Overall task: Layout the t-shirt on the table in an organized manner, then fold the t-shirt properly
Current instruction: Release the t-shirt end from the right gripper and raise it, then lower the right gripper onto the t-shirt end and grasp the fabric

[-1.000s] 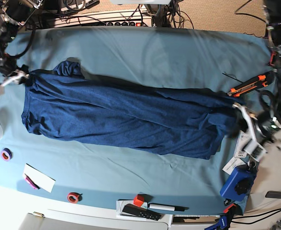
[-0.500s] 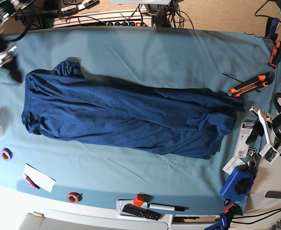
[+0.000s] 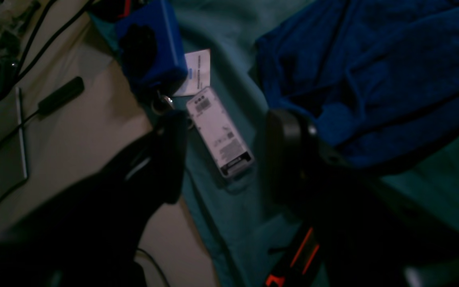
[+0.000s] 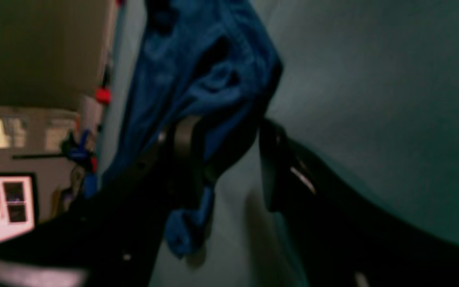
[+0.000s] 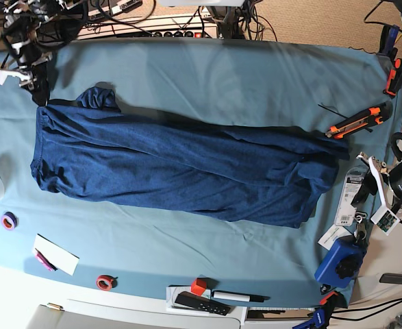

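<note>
Navy t-shirt [image 5: 180, 168] lies released; left gripper [image 3: 221, 155] and right gripper [image 4: 229, 163] have withdrawn, spread.

t-shirt [image 5: 180, 168] across table [image 5: 221, 75]

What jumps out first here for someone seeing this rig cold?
The t-shirt, a long rumpled navy band stretched across the middle of the teal table. Next, both grippers open and off the fabric: the right gripper at the far corner, the left gripper at the opposite edge. Small clutter lines the near edge.
</note>
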Action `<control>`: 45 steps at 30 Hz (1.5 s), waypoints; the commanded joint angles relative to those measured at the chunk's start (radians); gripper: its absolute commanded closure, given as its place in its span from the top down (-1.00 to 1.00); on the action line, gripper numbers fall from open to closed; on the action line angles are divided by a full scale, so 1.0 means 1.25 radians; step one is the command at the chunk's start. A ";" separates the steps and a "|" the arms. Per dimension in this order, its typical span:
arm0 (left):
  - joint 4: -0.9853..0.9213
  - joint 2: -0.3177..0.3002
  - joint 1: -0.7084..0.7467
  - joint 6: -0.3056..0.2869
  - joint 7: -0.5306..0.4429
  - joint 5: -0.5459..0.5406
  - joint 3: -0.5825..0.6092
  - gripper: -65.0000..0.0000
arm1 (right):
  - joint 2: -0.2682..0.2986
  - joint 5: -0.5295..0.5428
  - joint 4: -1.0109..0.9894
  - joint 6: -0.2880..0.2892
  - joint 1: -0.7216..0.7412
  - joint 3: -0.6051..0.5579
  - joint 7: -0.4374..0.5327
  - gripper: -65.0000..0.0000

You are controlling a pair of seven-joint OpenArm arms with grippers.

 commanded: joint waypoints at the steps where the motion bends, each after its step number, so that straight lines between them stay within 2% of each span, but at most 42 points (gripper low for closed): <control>1: 0.010 -0.018 -0.015 0.003 -0.017 -0.002 -0.008 -0.03 | 0.010 0.004 0.013 -0.007 0.013 0.001 0.015 -0.29; 8: 0.010 -0.018 -0.015 0.003 -0.017 -0.002 -0.008 -0.03 | 0.010 -0.014 0.013 -0.009 0.057 -0.006 0.022 -0.29; 16: 0.010 -0.018 -0.014 0.003 -0.017 -0.002 -0.008 -0.03 | 0.010 -0.014 0.013 -0.009 0.059 -0.084 0.017 -0.29; 24: 0.010 -0.018 -0.005 0.002 -0.018 -0.002 -0.008 -0.03 | 0.010 0.027 0.013 0.013 0.047 -0.006 -0.016 -0.29; 30: 0.010 -0.018 -0.002 -0.003 -0.018 -0.002 -0.008 -0.03 | -0.004 0.033 0.013 0.010 0.007 -0.002 -0.022 -0.29; 35: 0.010 -0.018 -0.002 -0.003 -0.018 -0.005 -0.008 -0.03 | -0.021 0.019 0.013 -0.008 0.016 -0.023 -0.011 -0.29; 42: 0.010 -0.018 -0.002 -0.003 -0.017 -0.008 -0.008 -0.03 | -0.021 -0.091 0.013 -0.081 0.057 -0.089 0.001 -0.29; 45: 0.010 -0.018 -0.002 -0.003 -0.017 -0.008 -0.008 -0.03 | -0.021 -0.115 0.013 -0.075 0.061 -0.123 -0.005 -0.29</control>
